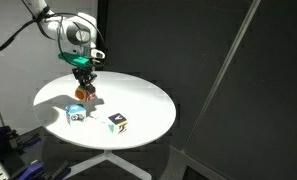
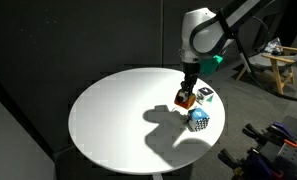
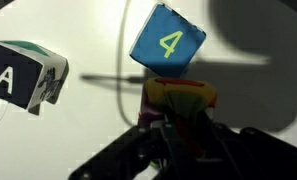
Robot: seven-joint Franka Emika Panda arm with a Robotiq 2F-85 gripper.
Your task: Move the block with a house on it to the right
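Observation:
The block with a house on it (image 1: 82, 95) is a small orange-yellow cube with a red picture, held between my gripper's (image 1: 84, 84) fingers over the left part of the round white table (image 1: 138, 100). It also shows in an exterior view (image 2: 185, 98) under my gripper (image 2: 188, 88). It sits at or above the tabletop; I cannot tell which. In the wrist view the block (image 3: 178, 97) fills the space between the dark fingers (image 3: 178, 135).
A blue-and-white cube (image 1: 76, 114) (image 2: 197, 120) lies close to the held block; the wrist view shows its blue face with a "4" (image 3: 168, 45). A white cube with green and dark marks (image 1: 117, 123) (image 2: 204, 94) (image 3: 23, 75) lies nearby. The table edge is close.

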